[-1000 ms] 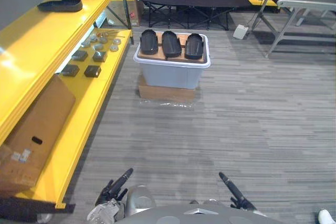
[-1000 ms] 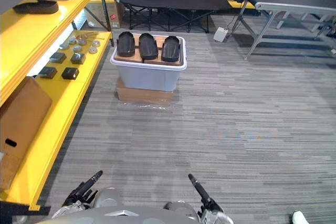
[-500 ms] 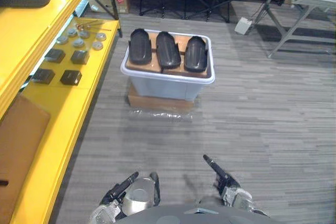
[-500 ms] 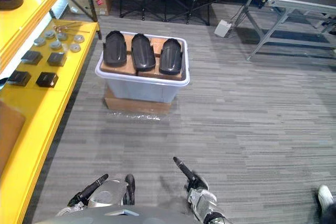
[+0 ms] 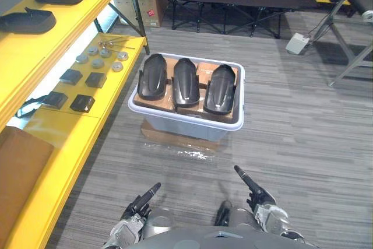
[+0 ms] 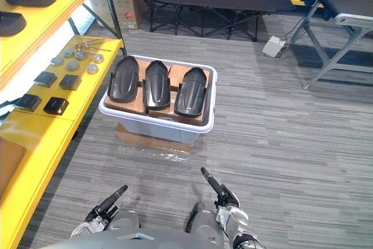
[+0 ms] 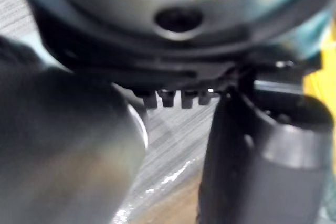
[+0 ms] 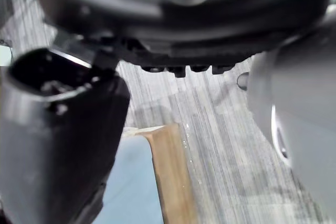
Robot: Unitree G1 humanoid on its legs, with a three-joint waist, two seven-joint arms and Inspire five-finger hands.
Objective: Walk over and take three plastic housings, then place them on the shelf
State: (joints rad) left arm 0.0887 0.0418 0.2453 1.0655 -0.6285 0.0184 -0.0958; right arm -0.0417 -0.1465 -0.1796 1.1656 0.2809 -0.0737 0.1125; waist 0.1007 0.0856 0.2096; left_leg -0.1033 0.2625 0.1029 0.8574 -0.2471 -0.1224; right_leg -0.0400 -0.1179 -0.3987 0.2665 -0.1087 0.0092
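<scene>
We log three plastic housings (image 5: 186,86) abreast in the grey bin (image 5: 192,127), long axes pointing away, dead ahead; right hand (image 5: 249,183) nearer than left hand (image 5: 143,198), both straight-fingered, empty.

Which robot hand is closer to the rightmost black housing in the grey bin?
Right. The right robot hand sits short of the rightmost housing, nearly in line with it; the left robot hand is farther back and off to its left.
</scene>
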